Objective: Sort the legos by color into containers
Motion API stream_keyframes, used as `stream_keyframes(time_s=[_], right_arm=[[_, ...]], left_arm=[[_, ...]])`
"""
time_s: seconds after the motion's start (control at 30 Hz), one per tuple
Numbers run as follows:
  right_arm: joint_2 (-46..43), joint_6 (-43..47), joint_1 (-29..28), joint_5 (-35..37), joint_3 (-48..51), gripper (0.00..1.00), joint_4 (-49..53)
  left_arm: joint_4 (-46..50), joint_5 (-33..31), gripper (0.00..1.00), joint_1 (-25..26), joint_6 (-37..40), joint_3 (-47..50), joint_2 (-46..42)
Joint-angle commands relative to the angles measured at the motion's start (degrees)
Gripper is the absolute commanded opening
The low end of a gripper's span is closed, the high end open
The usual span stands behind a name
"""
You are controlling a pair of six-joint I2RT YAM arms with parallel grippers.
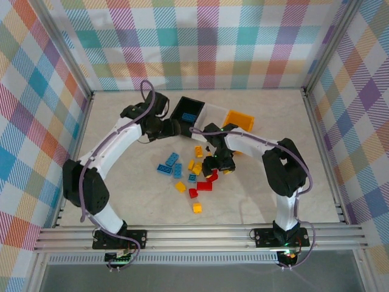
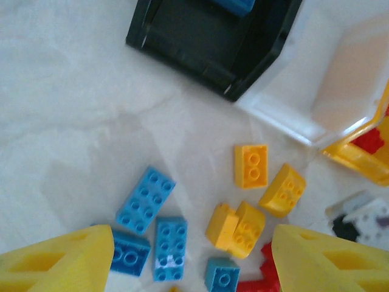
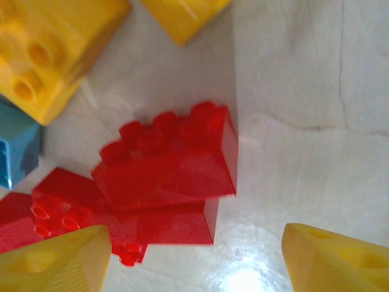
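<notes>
The containers stand in a row at the back: a black bin (image 1: 182,108) holding a blue brick (image 1: 189,117), a white bin (image 1: 213,114) and a yellow-orange bin (image 1: 239,120). The legos lie scattered in front: blue bricks (image 1: 170,165), yellow bricks (image 1: 196,164) and red bricks (image 1: 203,186). My left gripper (image 1: 178,129) hangs open, holding nothing, above the table between the black bin (image 2: 200,48) and the blue bricks (image 2: 144,199). My right gripper (image 1: 219,172) is open low over the red bricks (image 3: 170,158), which lie stacked nearer its left finger (image 3: 55,261), untouched.
Metal rails border the table on both sides (image 1: 322,146) and along the near edge (image 1: 194,234). Yellow bricks (image 3: 48,55) and a blue brick (image 3: 18,149) lie just beyond the red ones. The yellow-orange bin (image 2: 358,161) holds something red (image 2: 372,139).
</notes>
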State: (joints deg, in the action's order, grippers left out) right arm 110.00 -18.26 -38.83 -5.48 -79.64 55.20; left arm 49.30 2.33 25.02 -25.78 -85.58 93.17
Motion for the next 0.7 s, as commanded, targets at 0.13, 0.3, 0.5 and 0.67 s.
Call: stream_keyframes(time_s=[0.13,0.3,0.5,0.67], right_arm=[[3.69,1.52,-0.8,-1.46,-3.38,0.73,-0.41],[5.69,1.56,-0.98,-2.0,-3.26,0.72,-1.09],[7.05,1.12,-0.98,-0.59,-2.85,0.65,-2.0],[5.82,0.34,-0.97,0.06,-2.87,0.56,-1.08]], left_arm=[[-0.58,-0.66,0.7,-0.33,-2.08,8.71,-6.48],[-0.52,-0.41,0.71,-1.1,-2.11,11.12,-7.9],[-0.61,-0.12,0.71,-1.83,-2.34,12.26,-8.41],[-0.53,0.22,0.72,-2.16,-2.26,12.71,-8.13]])
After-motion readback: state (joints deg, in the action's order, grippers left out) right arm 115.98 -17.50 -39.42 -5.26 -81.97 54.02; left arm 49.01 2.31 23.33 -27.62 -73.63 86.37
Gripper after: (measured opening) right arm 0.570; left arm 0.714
